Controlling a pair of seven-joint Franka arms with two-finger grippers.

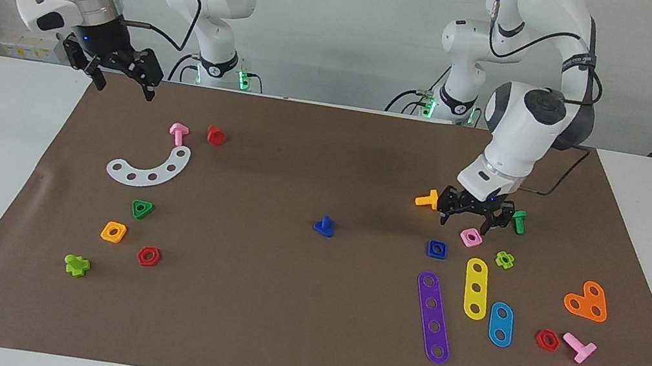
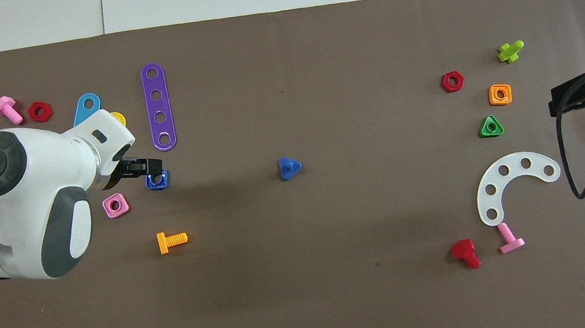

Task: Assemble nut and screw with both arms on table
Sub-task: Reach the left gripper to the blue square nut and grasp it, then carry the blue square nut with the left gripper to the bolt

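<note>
The left pincer (image 1: 467, 222) hangs low over the desk (image 1: 254, 303) with its fingers spread wide apart, holding nothing. It sits just above the pink nut (image 1: 471, 237), with the orange screw (image 1: 428, 200) beside one finger and the green screw (image 1: 517, 221) beside the other. The blue nut (image 1: 437, 249) lies flat on the mat just below the pincer's tips in the facing view, not touched by them; from overhead the fingertips cover its edge. The blue screw (image 1: 323, 226) stands on its triangular head near the middle of the mat, well apart from both pincers. The right pincer (image 1: 122, 86) waits in the air over its own corner of the mat, fingers apart and empty, near the pink screw (image 1: 178, 133).
</note>
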